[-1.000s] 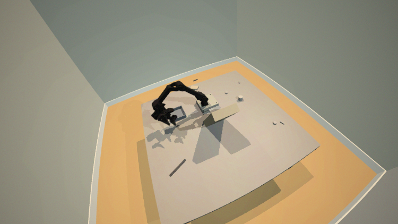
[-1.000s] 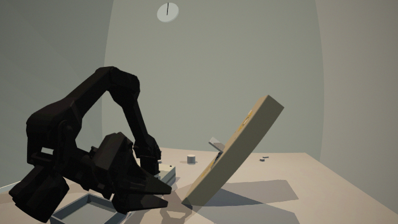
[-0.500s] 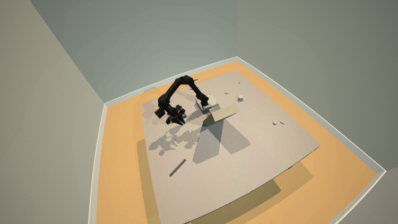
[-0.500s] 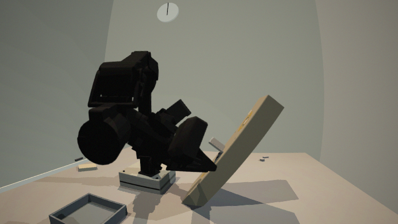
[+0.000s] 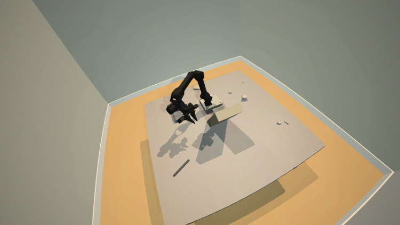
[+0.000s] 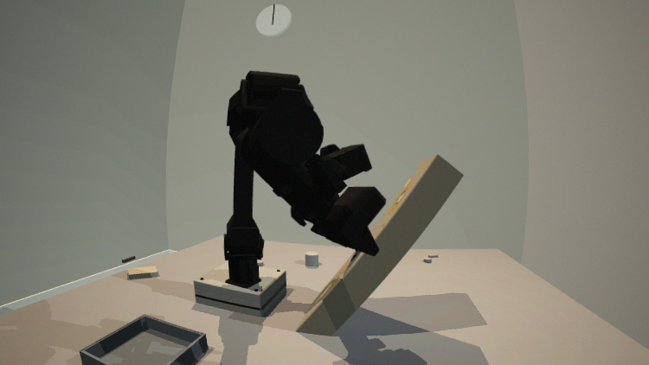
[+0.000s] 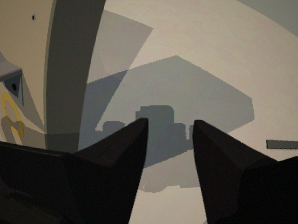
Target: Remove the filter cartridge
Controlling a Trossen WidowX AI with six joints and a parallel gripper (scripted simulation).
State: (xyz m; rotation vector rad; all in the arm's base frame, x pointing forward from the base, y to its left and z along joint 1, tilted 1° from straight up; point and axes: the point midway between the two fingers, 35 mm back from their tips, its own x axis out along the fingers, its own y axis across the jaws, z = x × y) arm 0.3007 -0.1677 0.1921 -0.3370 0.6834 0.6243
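The tan service panel [image 5: 230,113] [image 6: 410,227] [image 7: 66,75] leans steeply on the table. Its face is mostly turned away or hidden by the arm, and I cannot make out the cartridge or its slots. In the wrist view a grey piece [image 7: 7,69] juts from the face above a yellow ring mark. My gripper [image 5: 196,122] [image 6: 373,249] [image 7: 170,127] is partly open with nothing between its fingertips. It hangs beside the panel's edge, above the table; whether it touches the panel is unclear. The dark-walled tray [image 6: 176,331] stands on the table; its visible floor shows no cartridge.
The arm's square base [image 6: 271,290] stands behind the panel's lower edge. A dark bar [image 5: 181,167] [image 7: 282,144] lies on the table. A white cylinder [image 5: 244,97] [image 6: 311,259], a cream block [image 6: 143,272] and small pieces lie farther off.
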